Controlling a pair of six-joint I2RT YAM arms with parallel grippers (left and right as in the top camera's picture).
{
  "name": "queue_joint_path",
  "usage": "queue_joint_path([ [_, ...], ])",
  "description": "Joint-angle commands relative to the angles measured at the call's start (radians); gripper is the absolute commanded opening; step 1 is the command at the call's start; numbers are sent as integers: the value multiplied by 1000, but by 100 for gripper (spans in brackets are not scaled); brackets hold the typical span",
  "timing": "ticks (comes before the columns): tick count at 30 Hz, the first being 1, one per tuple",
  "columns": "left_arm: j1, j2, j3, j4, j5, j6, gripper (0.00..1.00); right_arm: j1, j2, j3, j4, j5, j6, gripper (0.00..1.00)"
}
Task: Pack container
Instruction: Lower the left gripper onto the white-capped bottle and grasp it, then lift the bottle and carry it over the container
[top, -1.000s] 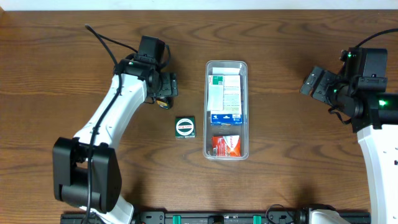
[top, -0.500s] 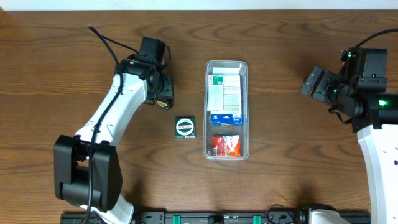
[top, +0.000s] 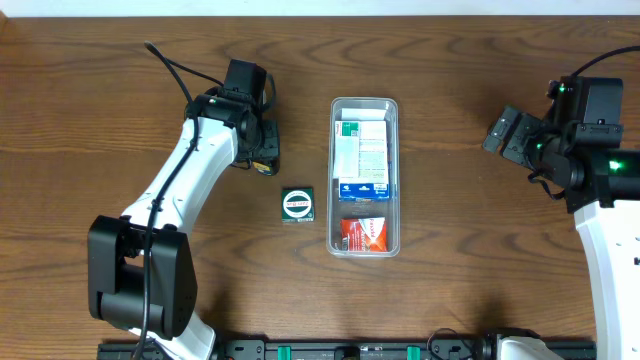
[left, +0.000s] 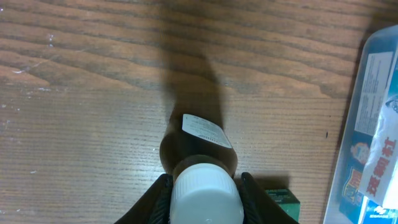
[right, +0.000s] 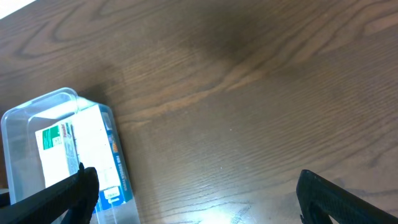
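The container (top: 331, 205) is a clear long tub at the table's middle, holding a white-and-green box (top: 362, 147), a blue box (top: 365, 186) and a red packet (top: 364, 233). To its left, my left gripper (top: 262, 155) is closing on the white cap (left: 206, 198) of a small brown bottle (left: 198, 142) that stands on the wood. A black finger (left: 157, 200) is at each side of the cap. Far right of the tub, my right gripper (top: 503, 133) hangs open over bare wood, holding nothing. The right wrist view shows the tub's corner (right: 43, 102) at the left.
A small green box (top: 298, 205) with a round white emblem lies just left of the container and below the bottle; its corner (left: 280, 198) shows in the left wrist view. Both white arms rise from the table's near edge.
My left gripper's fingers have closed in around the bottle's cap. The left arm has barely shifted, and the right arm has not moved.
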Motion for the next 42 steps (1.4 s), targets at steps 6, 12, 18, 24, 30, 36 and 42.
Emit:
queue_joint_path([
  [6,3,-84,64,-104,-40,13,30,-10,-2,3,-2,3,-6,99],
  [12,-50,-240,126,-211,-41,17,29,-10,-2,3,-2,3,-6,99],
  [18,-182,-370,126,-229,-42,-15,25,-10,-2,3,-2,3,-5,99],
  [24,-373,-405,126,-225,-62,-92,25,-10,-2,3,-2,3,-5,99],
  [30,-533,-349,126,-200,-65,-119,25,-10,-2,3,-2,3,-5,99],
  [36,-602,-254,126,-170,-65,-4,25,-10,-2,3,-2,3,-5,99],
  [42,-606,-207,126,-169,-65,218,25,-10,-2,3,-2,3,-5,99],
])
